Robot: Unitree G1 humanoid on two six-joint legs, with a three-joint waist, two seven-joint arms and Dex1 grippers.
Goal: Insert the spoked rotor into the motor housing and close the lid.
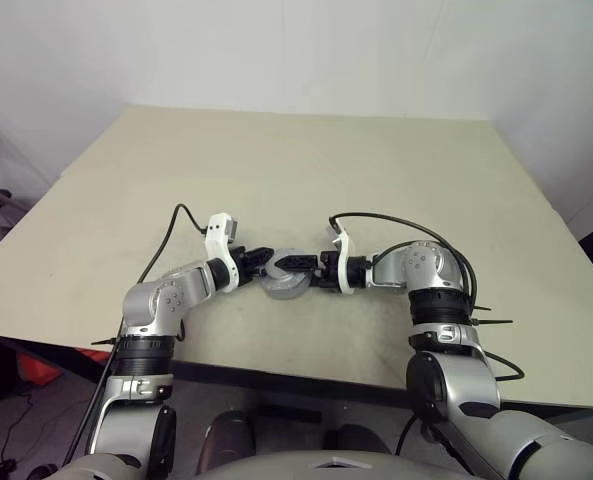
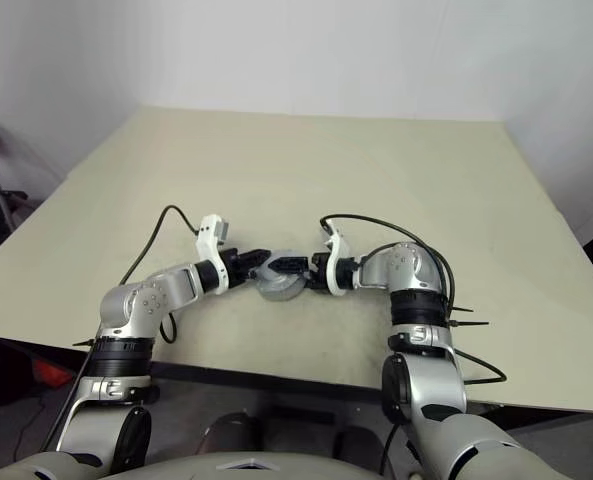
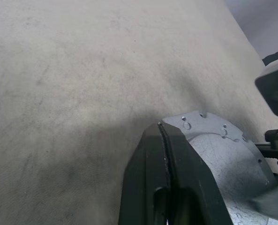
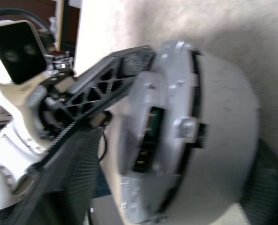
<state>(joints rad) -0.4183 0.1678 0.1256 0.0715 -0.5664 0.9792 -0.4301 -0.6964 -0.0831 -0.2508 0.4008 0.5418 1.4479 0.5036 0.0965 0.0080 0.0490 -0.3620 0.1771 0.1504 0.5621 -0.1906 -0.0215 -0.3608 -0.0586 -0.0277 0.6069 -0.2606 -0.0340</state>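
The motor housing (image 1: 284,285), a short round silver body, sits between my two grippers near the table's front edge. My left gripper (image 1: 263,261) comes in from the left. In the left wrist view its fingers (image 3: 150,178) are pressed together at the housing's (image 3: 223,159) bolted rim, with nothing seen between them. My right gripper (image 1: 290,267) reaches in from the right with its jaws open. In the right wrist view one finger (image 4: 68,183) stands on each side of the housing (image 4: 209,122), with a small gap on the flange side. The spoked rotor and the lid are hidden.
The beige table (image 1: 276,170) stretches far ahead and to both sides. Its front edge (image 1: 276,372) runs just below the grippers. Black cables (image 1: 171,235) loop from both wrists onto the table. Something orange (image 1: 36,368) lies on the floor at the left.
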